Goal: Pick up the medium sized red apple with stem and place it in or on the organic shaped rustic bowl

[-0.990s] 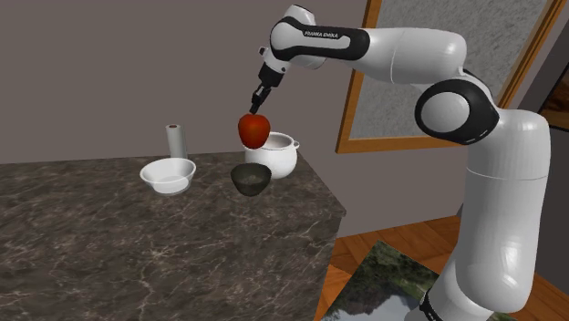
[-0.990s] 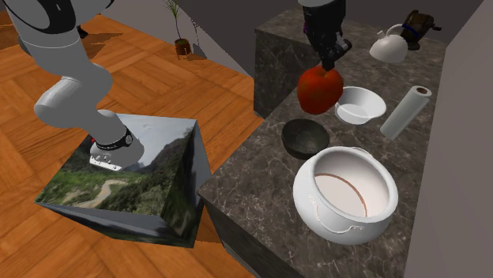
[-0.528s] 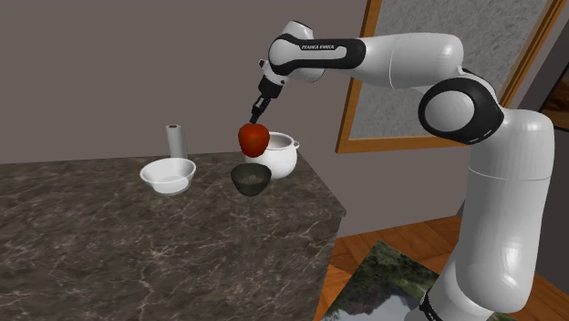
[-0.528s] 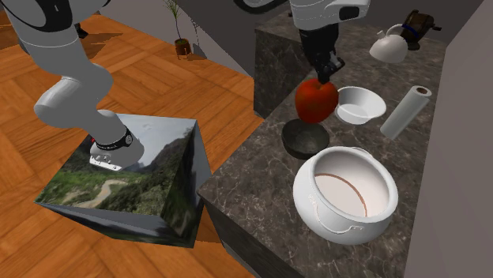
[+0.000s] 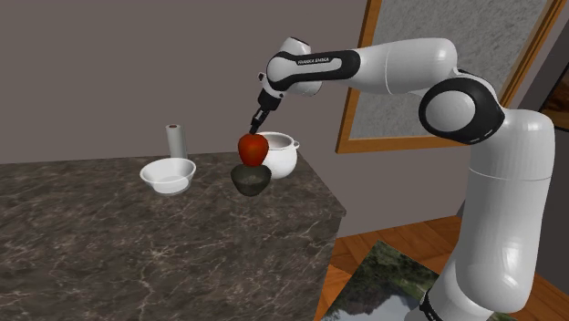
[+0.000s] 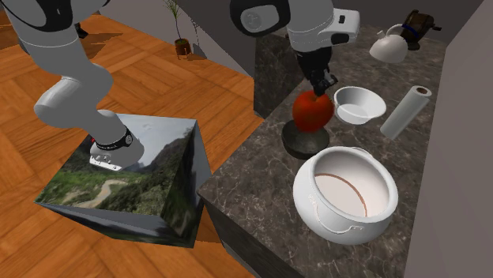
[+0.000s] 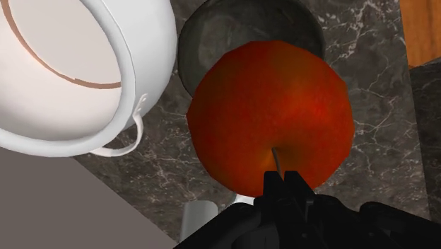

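Evidently the gripper (image 7: 283, 177) is closed almost fully, pinching the red apple (image 5: 253, 149) by its stem, so the fruit hangs free directly over the dark bowl (image 5: 251, 180), close above its rim. That placement suits a short, straight drop. A white pot (image 5: 283, 155) stands at the bowl's two o'clock in the shoulder view.

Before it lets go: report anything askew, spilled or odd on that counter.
One oddity: the apple hangs from the shut gripper by its thin stem alone, over the dark bowl. Nothing is spilled; the white bowl, pot and roll stand upright.
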